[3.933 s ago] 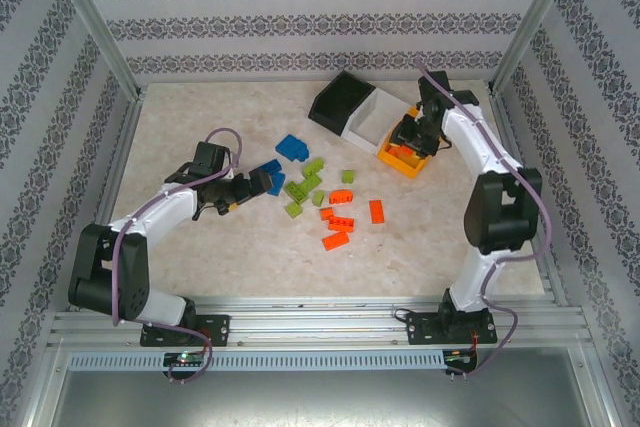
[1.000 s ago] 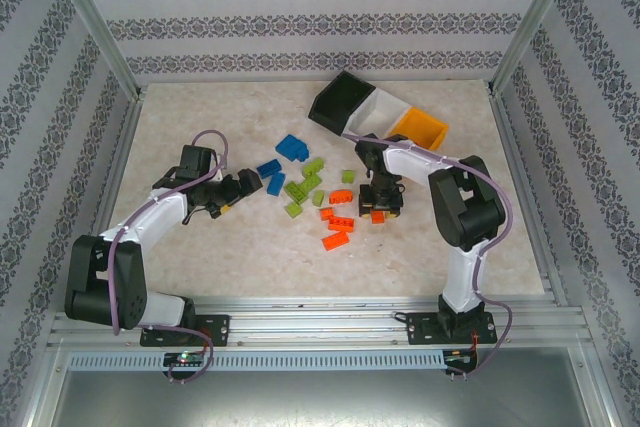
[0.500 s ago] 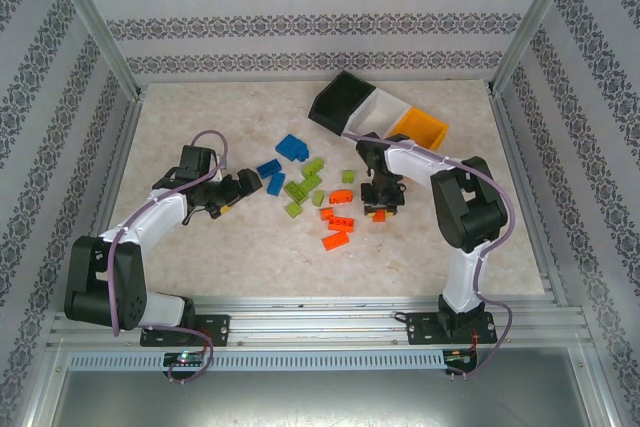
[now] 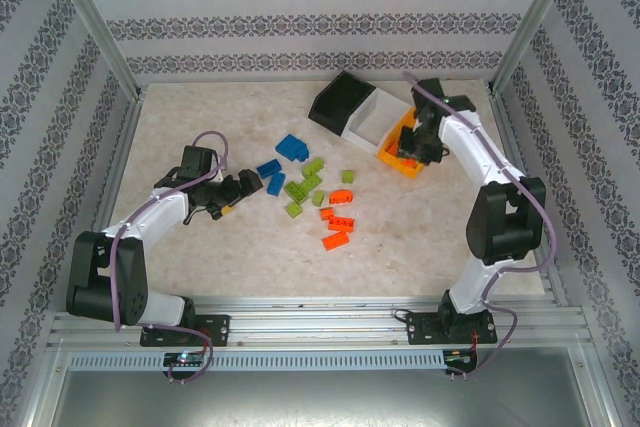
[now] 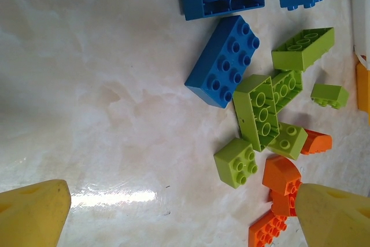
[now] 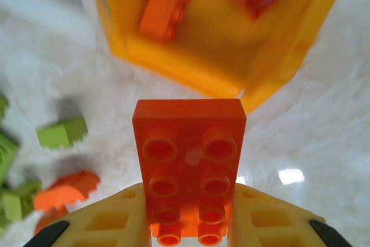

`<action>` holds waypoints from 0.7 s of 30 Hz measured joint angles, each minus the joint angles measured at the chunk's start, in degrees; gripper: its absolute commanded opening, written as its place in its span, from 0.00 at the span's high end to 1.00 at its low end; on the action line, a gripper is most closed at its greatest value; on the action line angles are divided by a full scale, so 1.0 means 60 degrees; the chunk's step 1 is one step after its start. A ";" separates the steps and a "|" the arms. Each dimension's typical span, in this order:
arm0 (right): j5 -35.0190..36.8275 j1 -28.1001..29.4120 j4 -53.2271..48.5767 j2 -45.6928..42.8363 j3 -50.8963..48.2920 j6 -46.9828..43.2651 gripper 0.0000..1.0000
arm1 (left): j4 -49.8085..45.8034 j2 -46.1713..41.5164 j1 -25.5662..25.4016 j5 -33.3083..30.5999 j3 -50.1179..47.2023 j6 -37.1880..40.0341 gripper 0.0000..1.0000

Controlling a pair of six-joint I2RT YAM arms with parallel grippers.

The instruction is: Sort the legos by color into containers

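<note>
Right gripper [image 6: 188, 206] is clamped on an orange brick [image 6: 188, 148], pinched at its near end between the yellow fingers [image 6: 104, 221].
The brick hangs just short of the orange-yellow bin [image 6: 173, 65], with the bin's opening dead ahead. At least two orange pieces [image 6: 167, 1] lie inside.
From the top view the right gripper [image 4: 412, 145] is at that bin [image 4: 405, 169]. It looks above the bin rather than in it, but it is too small to be sure.
The bins sit in a row toward the far right corner of the table [image 4: 250, 267]: black bin [image 4: 338, 99], white bin [image 4: 370, 119], then the orange-yellow one.

Left gripper [image 4: 252, 184] is spread wide with nothing between the jaws, low over the table left of the middle.
A blue brick [image 4: 268, 168] sits just past its fingertips, not touching.

The loose pile is mid-table: more blue bricks [image 4: 292, 146] on the far side, green bricks [image 4: 303, 185] in the centre, and orange bricks [image 4: 337, 224] toward the near edge.
</note>
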 measured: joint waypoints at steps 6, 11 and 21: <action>0.0004 -0.0634 -0.0149 0.1803 0.2269 -0.0029 0.70 | -0.0015 0.0007 0.0000 -0.0007 0.0022 0.0007 0.00; 0.0004 -0.0790 -0.0368 0.3366 0.3552 -0.0033 0.70 | -0.0222 0.0025 0.0000 -0.0029 0.0259 0.0117 0.00; -0.0098 -0.1206 -0.0645 0.4532 0.4317 -0.0036 0.60 | -0.0794 0.0055 0.0011 -0.0197 0.0685 0.0412 0.00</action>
